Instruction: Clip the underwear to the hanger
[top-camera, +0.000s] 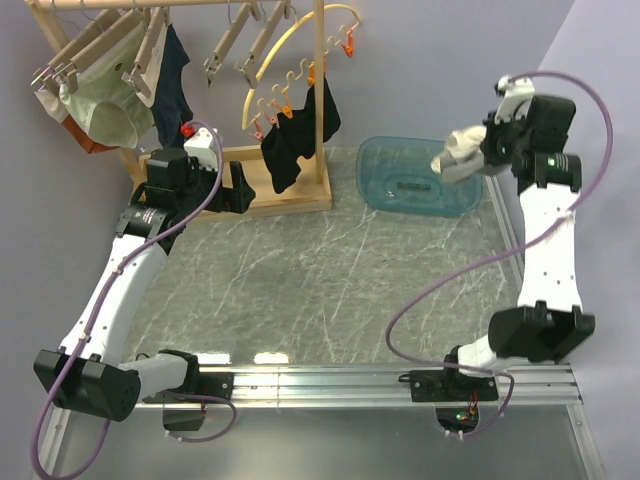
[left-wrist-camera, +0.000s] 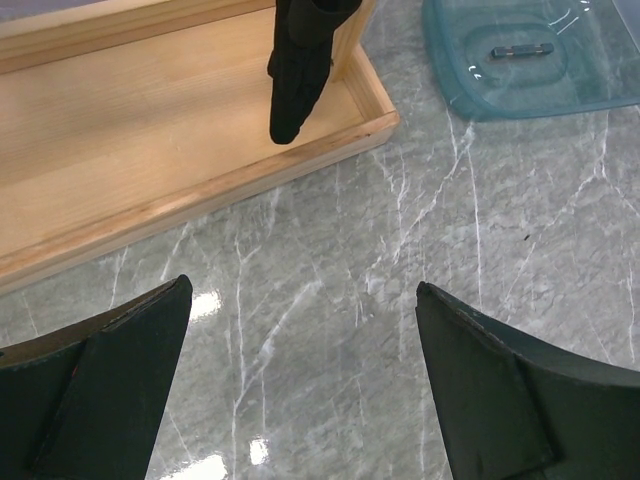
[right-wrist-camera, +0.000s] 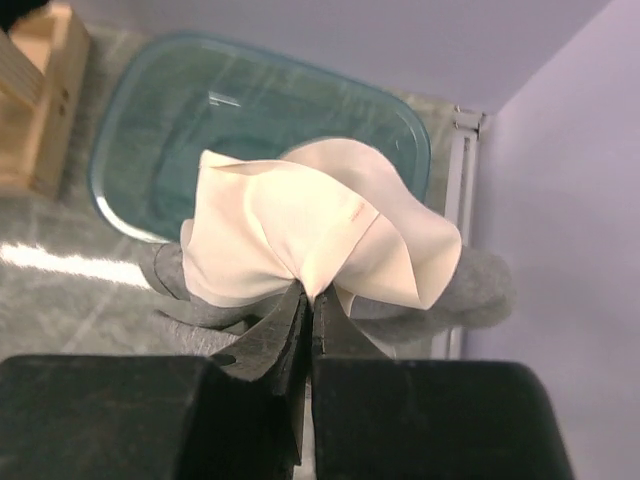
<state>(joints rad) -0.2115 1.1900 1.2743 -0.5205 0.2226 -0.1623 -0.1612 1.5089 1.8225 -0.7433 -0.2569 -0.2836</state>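
Grey marble table (top-camera: 300, 290), lavender walls. Left of the middle, on the wooden rack (top-camera: 300, 198), the hanger (top-camera: 228, 42) hangs w/ clips free. Our left gripper (left-wrist-camera: 302, 288) hovers by the rack base, jaws spread, nothing in them. On the right, our right gripper (right-wrist-camera: 310, 300) pinches the underwear (right-wrist-camera: 310, 235) – bunched, above the blue tub (top-camera: 372, 185). We judge it light, soft, floppy – so take a waistband corner and spread it flat for the clip.
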